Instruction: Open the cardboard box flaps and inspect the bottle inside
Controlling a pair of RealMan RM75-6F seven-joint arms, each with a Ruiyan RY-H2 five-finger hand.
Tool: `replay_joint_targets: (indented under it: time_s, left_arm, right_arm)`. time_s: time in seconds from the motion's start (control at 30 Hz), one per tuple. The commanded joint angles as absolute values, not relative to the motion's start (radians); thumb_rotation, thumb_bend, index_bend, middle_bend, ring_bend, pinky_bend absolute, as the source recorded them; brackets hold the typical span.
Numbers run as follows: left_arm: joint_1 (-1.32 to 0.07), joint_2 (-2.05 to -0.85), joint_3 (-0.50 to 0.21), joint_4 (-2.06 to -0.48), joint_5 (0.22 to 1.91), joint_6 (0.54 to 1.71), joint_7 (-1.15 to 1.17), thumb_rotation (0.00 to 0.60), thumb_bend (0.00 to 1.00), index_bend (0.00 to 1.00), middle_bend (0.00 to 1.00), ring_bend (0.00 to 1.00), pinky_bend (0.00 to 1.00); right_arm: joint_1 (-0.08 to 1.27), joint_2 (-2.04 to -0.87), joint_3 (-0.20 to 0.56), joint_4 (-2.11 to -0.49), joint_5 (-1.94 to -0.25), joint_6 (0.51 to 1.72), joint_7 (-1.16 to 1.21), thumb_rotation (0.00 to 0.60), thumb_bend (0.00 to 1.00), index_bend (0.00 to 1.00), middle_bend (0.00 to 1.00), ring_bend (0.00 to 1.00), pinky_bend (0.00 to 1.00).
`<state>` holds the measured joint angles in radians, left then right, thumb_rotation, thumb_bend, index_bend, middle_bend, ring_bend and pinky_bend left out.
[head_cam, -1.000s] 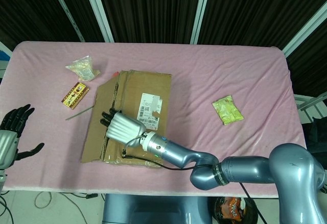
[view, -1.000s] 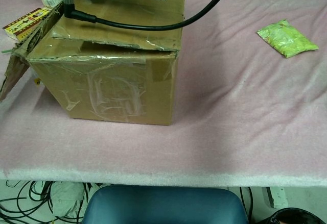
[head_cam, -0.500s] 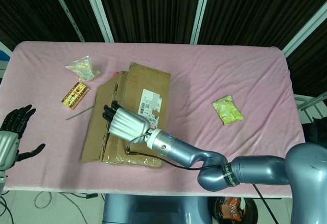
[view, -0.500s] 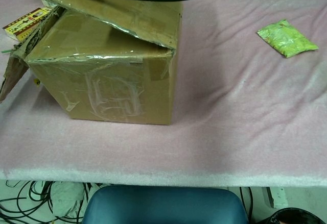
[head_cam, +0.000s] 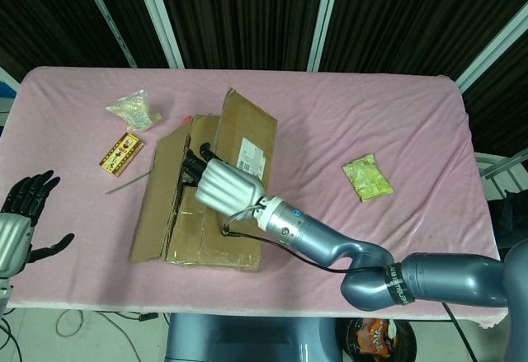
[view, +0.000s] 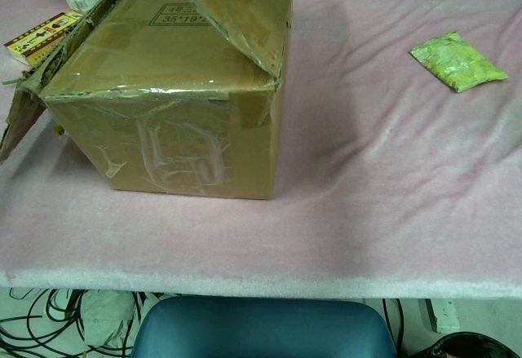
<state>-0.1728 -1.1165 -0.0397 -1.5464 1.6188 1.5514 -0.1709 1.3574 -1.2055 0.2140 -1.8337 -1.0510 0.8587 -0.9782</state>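
One flap [head_cam: 247, 131] raised since a second ago; bottle unseen.
Right hand [head_cam: 224, 182] grips flap edge, lifting; left hand [head_cam: 23, 213] open, idle beside cardboard box [view: 188, 138]; inner flap shut.

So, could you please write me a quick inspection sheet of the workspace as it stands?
Surface: table under pink cloth.
Job's things: cardboard box; right flap raised, left flap folded out; bottle not visible.
Clutter: green packet, clear snack bag, small red-and-yellow box, thin stick.
Hands: right robot hand at the raised flap, fingers in the opening; left robot hand open, over the table's left side.
Cables: black lead at right wrist; floor cables.
Surroundings: dark slatted wall, blue chair.
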Motion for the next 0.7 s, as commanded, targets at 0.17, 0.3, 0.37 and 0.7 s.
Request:
replay_joint_targets:
  time_s: [0.17,0.3,0.37,0.7]
  left_arm:
    - [-0.171,-1.117,-0.039,-1.549,1.628,1.559,-0.158,0.600,0.16,0.00,0.03,0.01,0.05]
    - [-0.170,-1.118,-0.040,-1.548,1.630,1.562,-0.152,0.600,0.16,0.00,0.03,0.01,0.05]
    - [-0.170,-1.118,-0.040,-1.548,1.630,1.562,-0.150,0.600,0.16,0.00,0.03,0.01,0.05]
    - [-0.170,-1.120,-0.039,-1.546,1.633,1.561,-0.142,0.600,0.15,0.00,0.03,0.01,0.05]
  right_arm:
    - [1.344,-1.118,0.192,-1.884,-1.029,0.882,-1.038,0.600,0.66,0.54,0.15,0.12,0.25]
    - [1.338,-1.077,0.183,-1.901,-1.026,0.896,-1.068,0.600,0.52,0.49,0.13,0.12,0.25]
    - [1.335,-1.060,0.182,-1.907,-1.021,0.902,-1.076,0.600,0.50,0.48,0.12,0.12,0.25]
    - [1.316,-0.987,0.174,-1.927,-1.031,0.914,-1.084,0.600,0.40,0.37,0.11,0.11,0.25]
